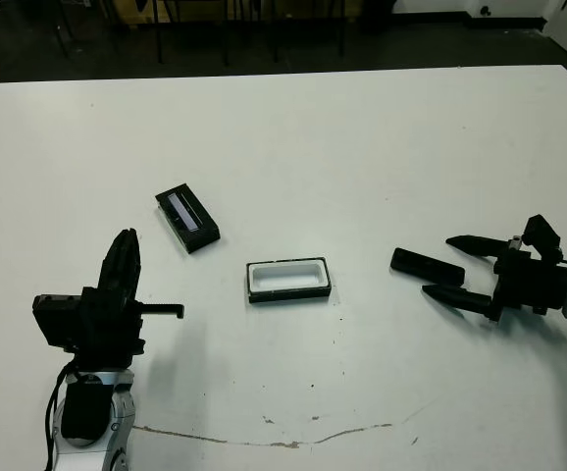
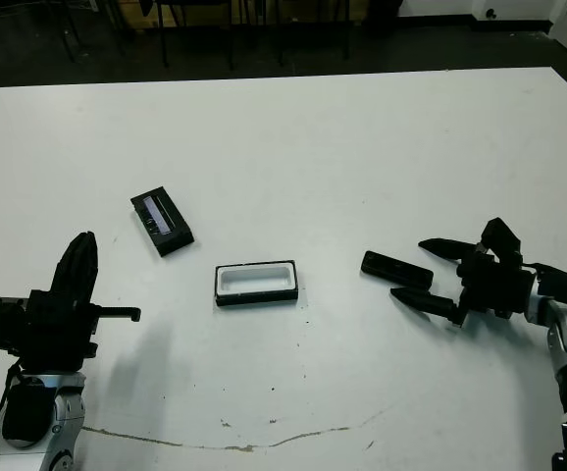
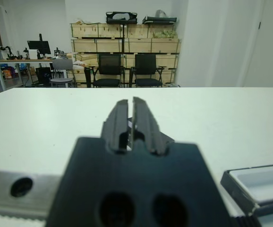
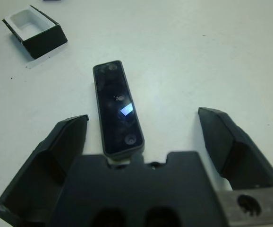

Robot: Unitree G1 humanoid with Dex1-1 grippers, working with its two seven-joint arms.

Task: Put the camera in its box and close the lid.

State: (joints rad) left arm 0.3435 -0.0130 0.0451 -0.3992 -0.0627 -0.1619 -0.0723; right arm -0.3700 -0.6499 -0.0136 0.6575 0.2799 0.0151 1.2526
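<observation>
My left gripper (image 1: 127,257) is hovering over the near left part of the white table (image 1: 293,128), pointing away from me. Its two fingers (image 3: 119,124) are lying pressed together with only a thin slit between them, pinching nothing.

Right of it and farther away, the lid (image 1: 187,217) is lying flat on the table, set at a diagonal, pale grey stripe facing up. It is sitting well apart from my left gripper and touching nothing else.

Near the middle of the table, the box (image 1: 288,279) is resting open with its white lining showing, nothing inside. It is sitting near the lid but not touching it.

Right of the box, the camera (image 1: 427,266) is lying flat on the table, apart from the box. In the right wrist view a small bluish-white glint is showing on its top face.

At the right, my right gripper (image 1: 453,267) is reaching leftward with its fingers (image 4: 56,161) spread wide. The camera's right end is lying between them, and neither finger is touching it.
</observation>
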